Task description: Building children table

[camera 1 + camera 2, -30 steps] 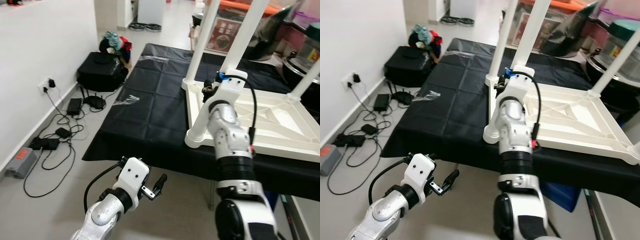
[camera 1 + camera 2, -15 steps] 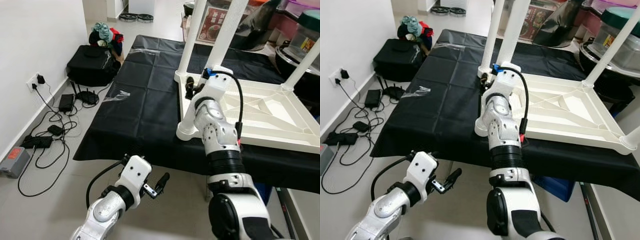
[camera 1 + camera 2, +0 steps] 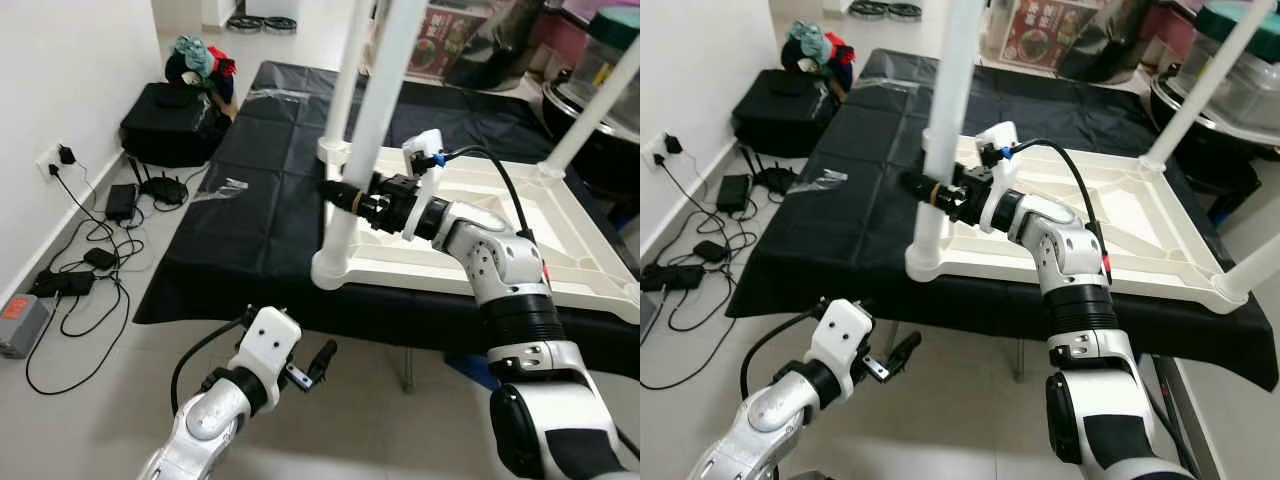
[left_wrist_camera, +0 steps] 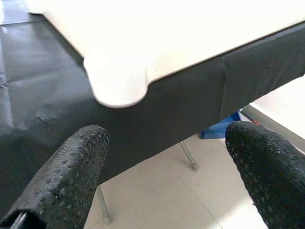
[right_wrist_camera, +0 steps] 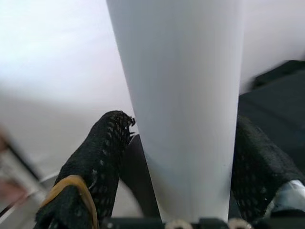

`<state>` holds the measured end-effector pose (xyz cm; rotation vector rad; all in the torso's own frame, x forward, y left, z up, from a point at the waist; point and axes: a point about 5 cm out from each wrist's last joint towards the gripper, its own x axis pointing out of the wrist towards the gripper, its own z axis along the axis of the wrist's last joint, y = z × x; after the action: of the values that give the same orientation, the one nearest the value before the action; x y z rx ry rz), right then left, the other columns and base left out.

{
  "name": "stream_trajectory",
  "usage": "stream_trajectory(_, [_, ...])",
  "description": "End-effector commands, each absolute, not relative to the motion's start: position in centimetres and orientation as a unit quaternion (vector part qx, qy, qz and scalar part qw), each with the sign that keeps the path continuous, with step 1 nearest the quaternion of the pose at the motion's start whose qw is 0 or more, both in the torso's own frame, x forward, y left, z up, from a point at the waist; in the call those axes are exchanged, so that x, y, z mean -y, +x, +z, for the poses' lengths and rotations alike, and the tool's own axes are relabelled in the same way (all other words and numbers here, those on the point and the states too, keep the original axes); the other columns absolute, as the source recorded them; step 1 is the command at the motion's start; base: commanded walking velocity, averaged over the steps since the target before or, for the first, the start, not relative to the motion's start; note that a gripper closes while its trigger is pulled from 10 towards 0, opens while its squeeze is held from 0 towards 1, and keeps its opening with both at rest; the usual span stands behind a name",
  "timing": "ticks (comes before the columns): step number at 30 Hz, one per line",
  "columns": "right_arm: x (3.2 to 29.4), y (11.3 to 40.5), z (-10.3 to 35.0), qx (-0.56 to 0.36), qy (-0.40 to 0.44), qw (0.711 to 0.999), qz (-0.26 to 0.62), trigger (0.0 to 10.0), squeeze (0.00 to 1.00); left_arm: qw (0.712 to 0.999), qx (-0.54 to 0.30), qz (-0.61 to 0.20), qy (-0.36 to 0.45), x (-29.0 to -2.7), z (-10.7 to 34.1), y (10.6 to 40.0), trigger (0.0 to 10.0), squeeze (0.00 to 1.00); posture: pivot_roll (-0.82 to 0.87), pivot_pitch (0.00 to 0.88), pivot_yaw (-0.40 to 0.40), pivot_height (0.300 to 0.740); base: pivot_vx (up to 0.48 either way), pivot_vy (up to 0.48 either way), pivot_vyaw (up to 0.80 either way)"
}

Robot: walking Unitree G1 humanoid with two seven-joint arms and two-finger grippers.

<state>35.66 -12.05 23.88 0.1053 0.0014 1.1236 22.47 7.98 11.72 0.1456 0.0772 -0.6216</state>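
Since a second ago the right arm has swung across, and its right tool (image 3: pixel 345 195) now sits at the near white leg (image 3: pixel 360 150), while before it was up by the far corner. The biggest thing is the tabletop (image 3: pixel 260 210) with a black cloth over it. On the cloth lies the white children table (image 3: pixel 480 240), upside down, with its legs sticking up. The near leg stands at the table's front left corner. The right tool is clenched on this leg, low down, with 1 black finger (image 5: pixel 95 157) on each side of the white tube. The left tool (image 3: pixel 318 362) hangs low in front of the tabletop edge, over the floor (image 3: pixel 120 400). Its 2 fingers (image 4: pixel 71 171) are spread apart and hold nothing. In its wrist view a rounded white corner of the children table sticks out above the black cloth. By the wall lie a black bag (image 3: pixel 170 125), some clothes (image 3: pixel 195 60) and a tangle of black cables (image 3: pixel 90 270).
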Motion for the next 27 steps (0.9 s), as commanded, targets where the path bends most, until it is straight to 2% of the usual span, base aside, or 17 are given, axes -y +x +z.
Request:
stream_trajectory(1, [11.3, 35.1, 23.7, -0.004, 0.052, 0.816, 0.575, 10.0, 0.00, 0.949, -0.041, -0.305, 0.073, -7.9, 11.6, 22.3, 10.0, 0.00, 0.15, 0.077, -0.123, 0.740, 0.000, 0.000, 0.00])
stream_trajectory(2, [11.3, 35.1, 23.7, -0.004, 0.052, 0.816, 0.575, 10.0, 0.00, 0.949, -0.041, -0.305, 0.073, -7.9, 11.6, 22.3, 10.0, 0.00, 0.15, 0.077, -0.123, 0.740, 0.000, 0.000, 0.00])
stream_trajectory(4, [11.4, 34.8, 23.7, -0.004, 0.053, 0.792, 0.608, 10.0, 0.00, 0.949, -0.041, -0.305, 0.073, -7.9, 11.6, 22.3, 10.0, 0.00, 0.15, 0.079, -0.123, 0.740, 0.000, 0.000, 0.00])
stream_trajectory(6, [11.4, 34.8, 23.7, -0.004, 0.053, 0.792, 0.608, 10.0, 0.00, 0.949, -0.041, -0.305, 0.073, -7.9, 11.6, 22.3, 10.0, 0.00, 0.15, 0.079, -0.123, 0.740, 0.000, 0.000, 0.00])
stream_trajectory(8, [11.5, 34.6, 23.8, -0.005, 0.054, 0.775, 0.630, 10.0, 0.00, 0.949, -0.041, -0.305, 0.072, -7.9, 11.6, 22.3, 10.0, 0.00, 0.15, 0.081, -0.121, 0.740, 0.000, 0.000, 0.00])
stream_trajectory(12, [11.5, 34.6, 23.8, -0.007, 0.051, 0.771, 0.634, 10.0, 0.00, 0.949, -0.042, -0.306, 0.072, -7.9, 11.6, 22.3, 10.0, 0.00, 0.15, 0.078, -0.123, 0.740, 0.000, 0.000, 0.00])
stream_trajectory(13, [11.4, 34.6, 23.8, -0.009, 0.051, 0.769, 0.637, 0.0, 0.00, 0.949, -0.042, -0.305, 0.072, -7.9, 11.6, 22.3, 10.0, 0.00, 0.15, 0.077, -0.122, 0.740, 0.000, 0.000, 0.00])
stream_trajectory(18, [11.4, 34.9, 23.7, -0.006, 0.043, 0.779, 0.626, 0.0, 0.00, 0.948, -0.043, -0.306, 0.072, -7.9, 11.5, 22.2, 10.0, 0.00, 0.15, 0.068, -0.122, 0.740, 0.000, 0.000, 0.00])
stream_trajectory(22, [11.9, 36.5, 23.7, 0.009, 0.023, 0.838, 0.545, 0.0, 0.00, 0.948, -0.043, -0.306, 0.072, -7.9, 11.4, 22.2, 10.0, 0.00, 0.16, 0.066, -0.125, 0.740, 0.000, 0.000, 0.00])
stream_trajectory(23, [11.9, 36.5, 23.7, 0.009, 0.023, 0.838, 0.545, 0.0, 0.00, 0.948, -0.043, -0.306, 0.072, -7.9, 11.4, 22.2, 10.0, 0.00, 0.16, 0.066, -0.125, 0.740, 0.000, 0.000, 0.00])
stream_trajectory(25, [12.7, 38.1, 24.3, 0.026, 0.041, 0.895, 0.444, 0.0, 0.00, 0.948, -0.043, -0.307, 0.072, -7.8, 11.4, 22.1, 10.0, 0.00, 0.15, 0.059, -0.121, 0.740, 0.000, 0.000, 0.00])
stream_trajectory(26, [12.7, 38.1, 24.3, 0.026, 0.041, 0.895, 0.444, 0.0, 0.00, 0.948, -0.043, -0.307, 0.072, -7.8, 11.4, 22.1, 10.0, 0.00, 0.15, 0.059, -0.121, 0.740, 0.000, 0.000, 0.00])
stream_trajectory(27, [13.5, 39.1, 24.5, 0.032, 0.054, 0.930, 0.363, 0.0, 0.00, 0.948, -0.044, -0.307, 0.072, -7.8, 11.4, 22.1, 10.0, 0.00, 0.15, 0.055, -0.123, 0.740, 0.000, 0.000, 0.00])
